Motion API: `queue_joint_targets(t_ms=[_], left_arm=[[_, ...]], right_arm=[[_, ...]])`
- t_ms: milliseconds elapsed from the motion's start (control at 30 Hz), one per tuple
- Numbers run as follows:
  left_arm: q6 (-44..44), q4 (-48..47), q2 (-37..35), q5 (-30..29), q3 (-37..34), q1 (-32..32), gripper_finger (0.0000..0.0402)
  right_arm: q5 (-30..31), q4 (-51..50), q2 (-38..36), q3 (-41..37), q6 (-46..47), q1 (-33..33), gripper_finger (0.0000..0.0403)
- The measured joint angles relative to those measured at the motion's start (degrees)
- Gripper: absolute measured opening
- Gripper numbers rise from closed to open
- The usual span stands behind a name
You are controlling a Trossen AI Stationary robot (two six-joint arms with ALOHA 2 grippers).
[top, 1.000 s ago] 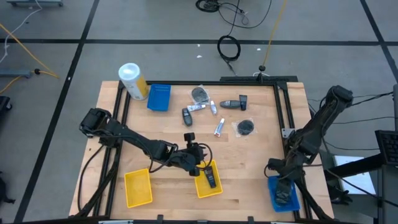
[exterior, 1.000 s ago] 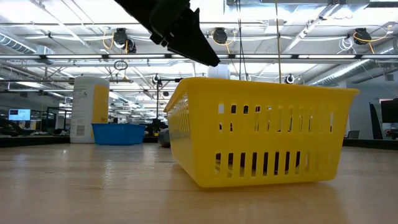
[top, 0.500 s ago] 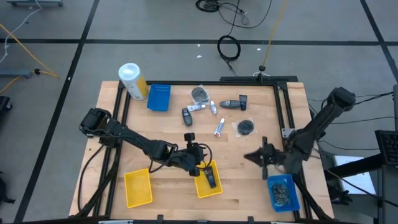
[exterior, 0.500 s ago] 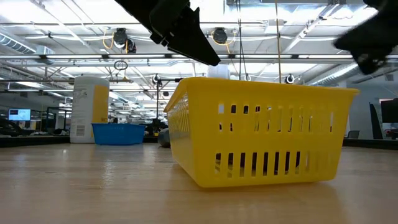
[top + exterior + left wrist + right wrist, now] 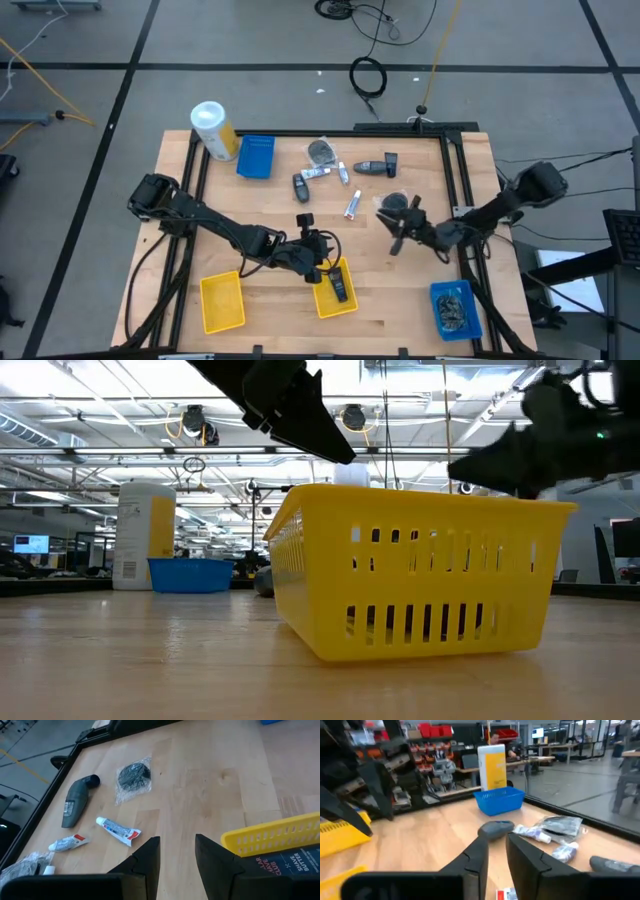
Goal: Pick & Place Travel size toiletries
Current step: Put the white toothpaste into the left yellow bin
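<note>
Reaching for next pickup: right gripper [image 5: 392, 226] narrowly parted, empty, over wrapped packet [image 5: 396, 204] near table's right edge. Left gripper [image 5: 326, 244] slightly parted, empty, above yellow tray [image 5: 322, 301]. Next: descend to white tube, pinch it.

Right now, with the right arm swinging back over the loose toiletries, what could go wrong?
1. The right gripper is over the wrapped packet, with a white tube close by; a low pass could knock either away.
2. The left gripper hangs over the middle yellow tray, which already holds a dark bottle. Both arms near the table's centre could crowd each other.
</note>
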Motion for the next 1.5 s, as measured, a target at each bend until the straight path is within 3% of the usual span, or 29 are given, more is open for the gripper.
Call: queue_joint_targets(t_ms=[167, 467, 567, 633, 767, 1067, 1167, 1333, 1500], left_arm=[[-0.4, 0.0, 0.0, 0.0, 0.0, 0.0, 0.0122], [-1.2, 0.1, 0.0, 0.0, 0.0, 0.0, 0.0122], [-1.1, 0.1, 0.0, 0.1, 0.0, 0.0, 0.0122], [-1.1, 0.2, 0.0, 0.1, 0.0, 0.2, 0.0122], [-1.1, 0.2, 0.0, 0.1, 0.0, 0.5, 0.0122], [-2.4, -0.4, 0.0, 0.7, 0.0, 0.5, 0.0122], [-2.4, -0.4, 0.0, 2.1, 0.0, 0.5, 0.0122], [-2.5, -0.3, 0.0, 2.2, 0.0, 0.5, 0.0122], [-2.6, -0.1, 0.0, 2.2, 0.0, 0.5, 0.0122]], right_arm=[[-3.4, -6.6, 0.7, 4.4, -3.1, -4.1, 0.0104], [-26.6, -32.0, 1.1, 11.1, 0.9, -17.1, 0.0197], [-31.7, -32.1, 3.1, 12.2, 1.4, -19.6, 0.0235], [-32.3, -31.7, 5.4, 13.6, 1.4, -20.1, 0.0257], [-27.6, -32.1, 11.7, 17.3, 0.6, -20.0, 0.0277], [-26.2, -36.6, 20.6, 22.1, -6.7, -18.6, 0.0256], [-23.0, -36.6, 21.6, 22.1, -8.1, -18.6, 0.0241], [-16.9, -36.7, 22.8, 22.1, -9.7, -19.0, 0.0197], [-16.1, -36.8, 24.0, 22.2, -9.5, -20.4, 0.0131]])
